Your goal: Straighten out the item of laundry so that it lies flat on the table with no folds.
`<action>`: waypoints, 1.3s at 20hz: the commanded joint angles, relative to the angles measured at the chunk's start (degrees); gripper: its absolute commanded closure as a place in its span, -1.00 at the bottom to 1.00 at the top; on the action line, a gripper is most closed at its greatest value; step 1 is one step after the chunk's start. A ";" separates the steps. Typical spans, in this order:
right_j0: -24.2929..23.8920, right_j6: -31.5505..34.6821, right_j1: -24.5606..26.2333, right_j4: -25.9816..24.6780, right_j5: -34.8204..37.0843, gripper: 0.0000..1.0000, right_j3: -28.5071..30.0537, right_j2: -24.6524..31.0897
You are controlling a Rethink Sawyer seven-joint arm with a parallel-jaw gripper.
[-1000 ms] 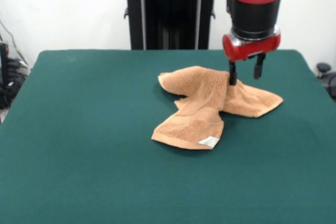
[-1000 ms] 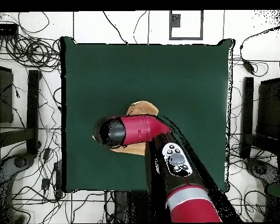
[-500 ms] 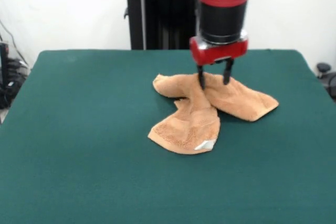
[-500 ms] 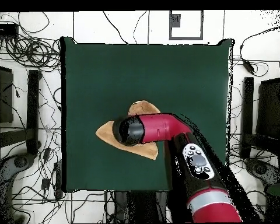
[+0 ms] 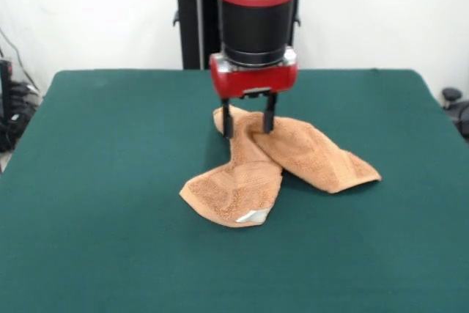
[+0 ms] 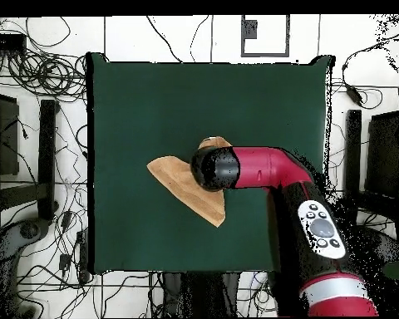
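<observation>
The item of laundry (image 5: 293,159), a tan terry towel, lies crumpled on the green table (image 5: 102,152) in two lobes. One lobe runs toward the front left and carries a white tag (image 5: 253,217); the other runs right. My gripper (image 5: 248,126) stands upright over the towel's far end. It is open, with its fingertips (image 5: 228,128) pressed down on either side of a raised fold. In the overhead view the towel (image 6: 179,181) sticks out left of and below the arm's wrist (image 6: 215,169), which hides the gripper.
Green table (image 6: 153,100) spreads wide around the towel on every side. Cables and black stands lie on the floor beyond the table's edges in the overhead view.
The gripper has slid left across the front view, from the towel's right part to its far left end. The tagged lobe has shifted left with it.
</observation>
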 commanded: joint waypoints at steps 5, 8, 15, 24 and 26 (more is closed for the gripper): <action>-1.09 -11.75 -0.20 -0.87 11.82 -1.00 -6.93 9.27; -1.29 -11.66 -2.42 -0.33 13.74 -1.00 -6.92 9.87; -2.11 -9.65 -0.09 -2.21 10.69 -1.00 -6.73 9.80; -3.50 -10.73 2.73 -6.45 6.83 -1.00 -5.27 8.93; -4.20 -11.12 2.74 -6.92 6.52 -1.00 -4.72 9.32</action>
